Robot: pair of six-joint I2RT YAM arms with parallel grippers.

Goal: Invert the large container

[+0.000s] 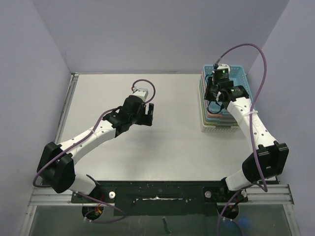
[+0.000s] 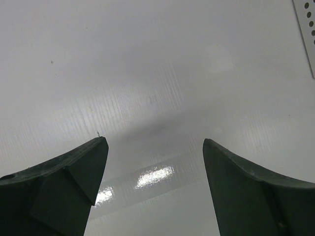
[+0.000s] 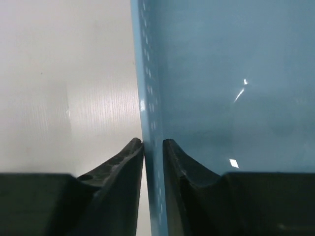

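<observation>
- I see the flat white table (image 1: 162,152) stretching away to the left of the large light-blue perforated plastic container (image 1: 240,73).
- That container sits open side up at the far right. Directly beneath it is a stack of pink, green and white perforated plastic baskets (image 1: 216,124).
- My right gripper (image 3: 152,143) is at the container's left wall. Its jaws are almost closed and pinch the thin wall, one finger inside and one outside.
- My left gripper (image 2: 155,142) hangs well to the left of the container. Its jaws are spread wide and hold nothing, with bare table below.
</observation>
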